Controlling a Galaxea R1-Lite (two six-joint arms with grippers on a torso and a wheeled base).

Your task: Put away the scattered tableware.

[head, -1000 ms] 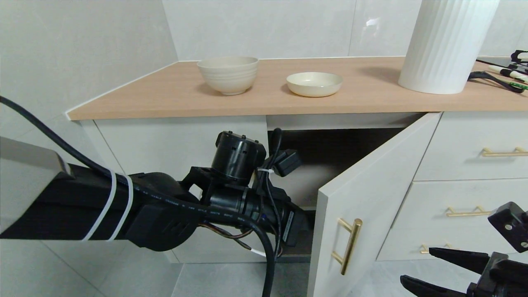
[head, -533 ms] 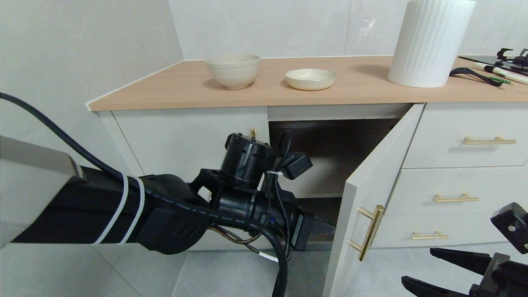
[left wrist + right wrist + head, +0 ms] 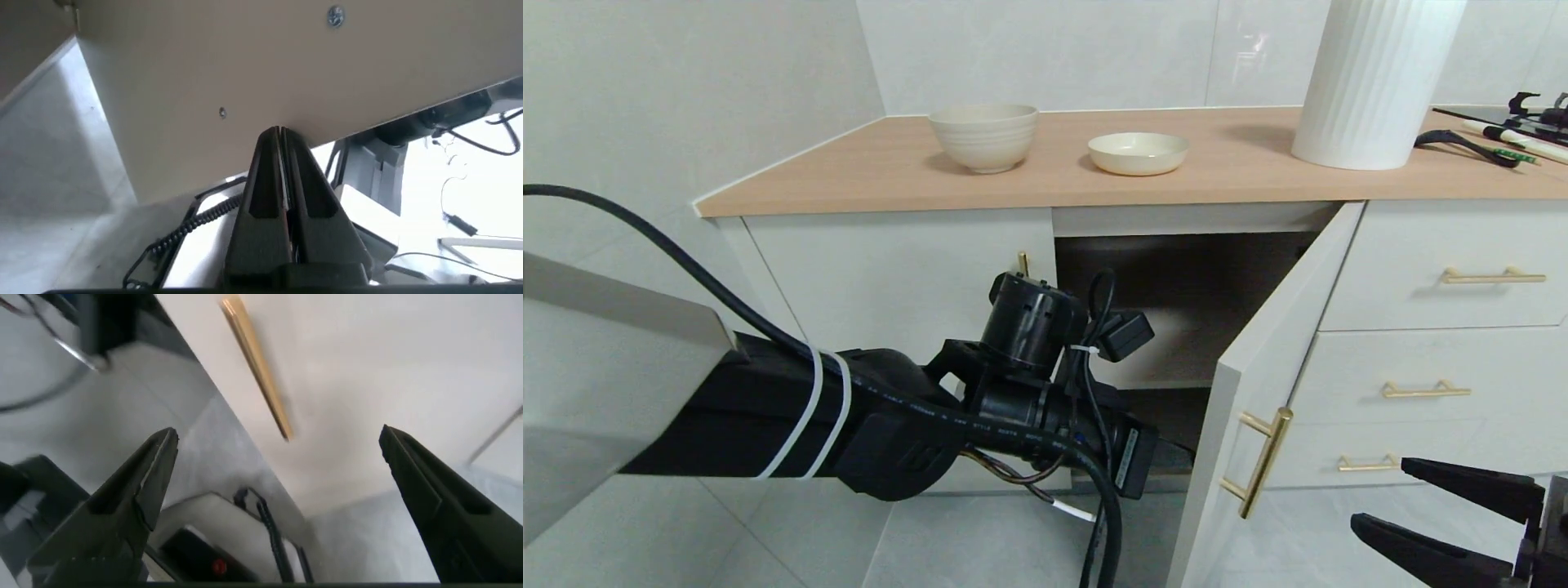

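Head view: a ribbed cream bowl point(image 3: 984, 135) and a shallow cream dish point(image 3: 1138, 153) sit apart on the wooden worktop point(image 3: 866, 180), upper centre. Below them the cabinet door point(image 3: 1258, 359) stands open. The left hand point(image 3: 279, 135), fingers pressed together, points at a pale panel point(image 3: 204, 65). The right hand point(image 3: 1380, 492) is spread at lower right, near the door's brass handle point(image 3: 1262, 461).

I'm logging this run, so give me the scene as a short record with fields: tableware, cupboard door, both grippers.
Tableware: ribbed bowl and shallow dish, apart on the wooden countertop
Cabinet door: open, gold handle outward
Left gripper: shut, empty, tips near a beige panel
Right gripper: open, empty, low, near the gold handle
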